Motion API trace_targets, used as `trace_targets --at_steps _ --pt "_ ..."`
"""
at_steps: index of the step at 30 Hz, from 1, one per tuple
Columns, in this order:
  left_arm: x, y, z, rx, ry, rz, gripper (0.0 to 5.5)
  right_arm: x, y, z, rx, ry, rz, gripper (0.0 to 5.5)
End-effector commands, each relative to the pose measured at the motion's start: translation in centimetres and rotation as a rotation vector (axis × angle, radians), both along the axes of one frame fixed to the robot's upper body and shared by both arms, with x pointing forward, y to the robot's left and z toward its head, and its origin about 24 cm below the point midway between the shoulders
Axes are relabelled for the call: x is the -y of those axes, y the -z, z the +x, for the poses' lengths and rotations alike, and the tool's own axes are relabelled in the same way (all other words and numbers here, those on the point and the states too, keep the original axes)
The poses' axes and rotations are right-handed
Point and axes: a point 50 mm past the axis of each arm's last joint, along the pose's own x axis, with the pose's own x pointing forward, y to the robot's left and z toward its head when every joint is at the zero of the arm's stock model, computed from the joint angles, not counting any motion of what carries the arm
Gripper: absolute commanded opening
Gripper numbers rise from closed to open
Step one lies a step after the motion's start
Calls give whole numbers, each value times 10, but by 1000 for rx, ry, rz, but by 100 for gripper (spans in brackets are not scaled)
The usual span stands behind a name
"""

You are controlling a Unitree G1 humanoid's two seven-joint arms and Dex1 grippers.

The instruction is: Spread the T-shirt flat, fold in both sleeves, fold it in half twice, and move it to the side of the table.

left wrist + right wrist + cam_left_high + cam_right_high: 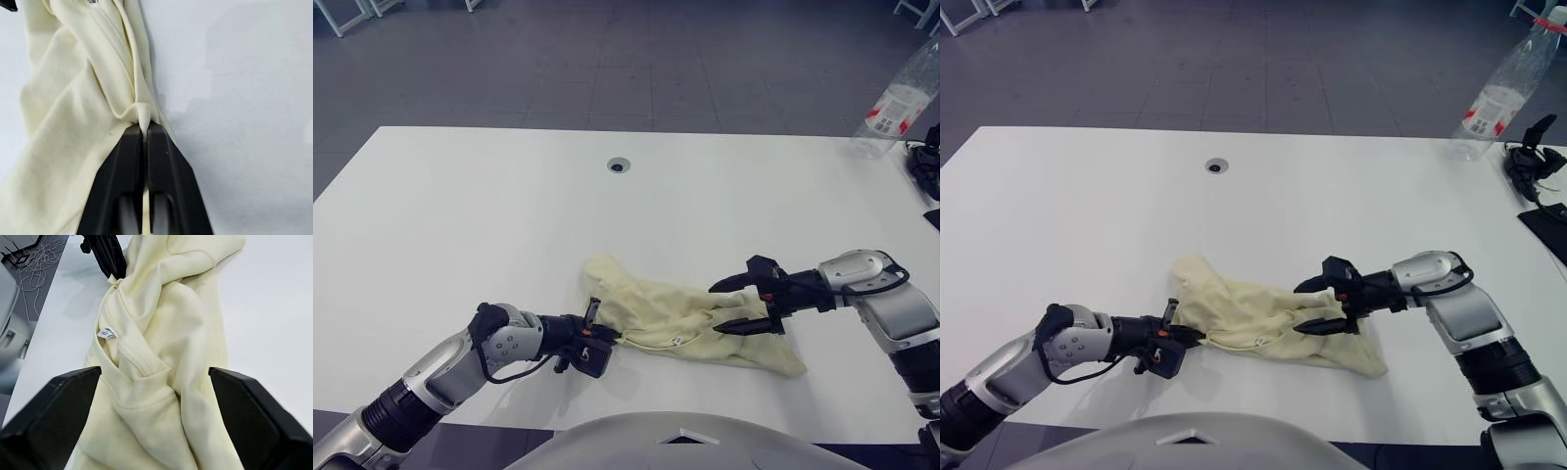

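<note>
Wide white table [460, 245], and the crumpled pale-yellow cotton T-shirt [666, 318] lies bunched near its front edge. Left gripper [145, 128] pinches a thin fold tight. Right gripper [717, 309] gapes wide over the heap, holding nothing. The risk: it grabs several twisted layers, and pulling only tightens the tangle.

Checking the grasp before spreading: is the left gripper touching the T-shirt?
Touching. The left wrist view shows the left gripper shut on a pinched fold of the T-shirt.
</note>
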Motion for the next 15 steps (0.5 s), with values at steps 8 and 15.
trace_targets --at_steps 8,15 --pt "-37 42 -12 -158 -70 323 0 -4 -3 3 47 -30 7 539" --pt "-37 42 -12 -159 -68 323 0 -1 -21 12 149 3 66 539"
